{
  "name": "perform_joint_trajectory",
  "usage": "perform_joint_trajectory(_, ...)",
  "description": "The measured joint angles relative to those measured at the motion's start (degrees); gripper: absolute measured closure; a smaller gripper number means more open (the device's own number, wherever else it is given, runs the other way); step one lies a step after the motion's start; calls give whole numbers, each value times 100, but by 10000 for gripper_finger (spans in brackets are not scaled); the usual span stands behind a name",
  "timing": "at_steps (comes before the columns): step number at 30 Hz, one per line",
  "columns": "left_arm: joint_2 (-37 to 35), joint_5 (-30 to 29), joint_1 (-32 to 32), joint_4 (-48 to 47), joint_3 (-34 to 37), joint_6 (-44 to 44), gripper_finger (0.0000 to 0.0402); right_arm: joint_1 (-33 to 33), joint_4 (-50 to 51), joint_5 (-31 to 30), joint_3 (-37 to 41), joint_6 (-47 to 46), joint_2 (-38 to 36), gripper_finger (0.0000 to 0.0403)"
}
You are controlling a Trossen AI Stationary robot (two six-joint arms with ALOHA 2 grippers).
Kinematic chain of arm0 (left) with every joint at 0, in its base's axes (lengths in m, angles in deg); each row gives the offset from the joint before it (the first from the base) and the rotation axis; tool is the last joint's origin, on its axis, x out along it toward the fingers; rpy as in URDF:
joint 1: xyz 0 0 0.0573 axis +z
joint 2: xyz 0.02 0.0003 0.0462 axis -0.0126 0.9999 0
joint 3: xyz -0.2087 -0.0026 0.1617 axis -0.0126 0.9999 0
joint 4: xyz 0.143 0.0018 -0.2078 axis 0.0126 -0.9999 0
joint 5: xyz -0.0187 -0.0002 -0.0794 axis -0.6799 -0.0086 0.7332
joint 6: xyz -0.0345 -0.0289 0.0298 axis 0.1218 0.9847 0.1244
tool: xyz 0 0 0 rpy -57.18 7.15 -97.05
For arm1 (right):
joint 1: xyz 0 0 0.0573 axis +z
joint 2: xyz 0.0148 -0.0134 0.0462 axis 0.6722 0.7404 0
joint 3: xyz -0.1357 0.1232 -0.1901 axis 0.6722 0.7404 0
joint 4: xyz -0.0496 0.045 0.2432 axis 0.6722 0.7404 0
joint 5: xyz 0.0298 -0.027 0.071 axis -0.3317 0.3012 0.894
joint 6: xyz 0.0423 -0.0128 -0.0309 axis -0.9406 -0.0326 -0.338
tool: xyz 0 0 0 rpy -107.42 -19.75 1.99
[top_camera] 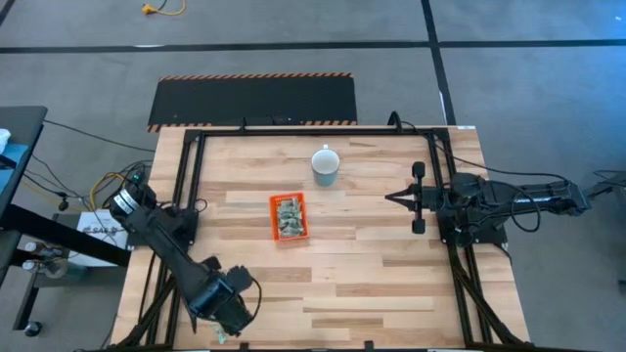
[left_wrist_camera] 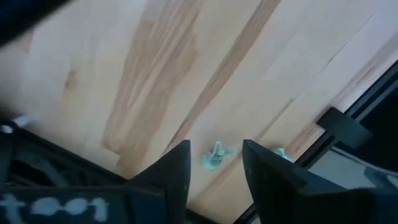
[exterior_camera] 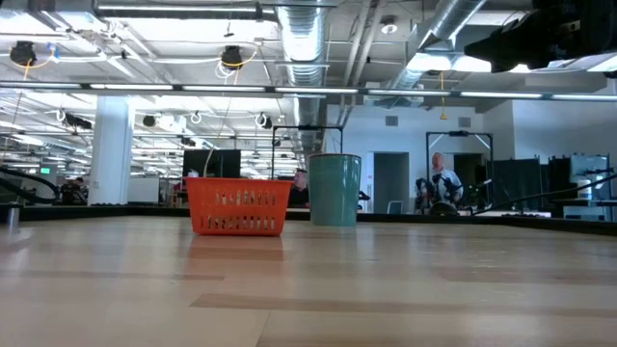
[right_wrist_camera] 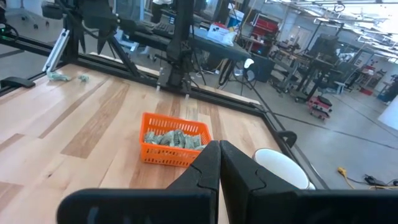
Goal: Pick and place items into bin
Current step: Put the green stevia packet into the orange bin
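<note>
The orange bin (top_camera: 289, 217) stands mid-table, filled with several pale green-and-white wrapped pieces (right_wrist_camera: 171, 139). In the low view the bin (exterior_camera: 238, 207) stands left of the mug. My left gripper (top_camera: 223, 328) is at the table's near left corner, open. In the left wrist view its fingers (left_wrist_camera: 216, 144) stand on either side of one loose piece (left_wrist_camera: 214, 157) that lies on the wood, and a second piece (left_wrist_camera: 280, 152) lies beside it. My right gripper (top_camera: 396, 198) waits shut on the right side, pointing at the bin (right_wrist_camera: 174, 140).
A pale mug (top_camera: 326, 164) stands just beyond the bin toward the far edge, also in the right wrist view (right_wrist_camera: 280, 168). A black frame rail (left_wrist_camera: 348, 124) runs along the table edge close to the loose pieces. Bare wood lies between the left gripper and the bin.
</note>
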Motion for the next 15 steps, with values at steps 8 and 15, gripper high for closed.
perform_joint_trajectory(8,2,764,-100,1324,796,541,221,0,-2,-1,0,114,1,401)
perform_joint_trajectory(15,2,1269,-170,2245,1531,1066,215,0,-4,0,0,214,1,401)
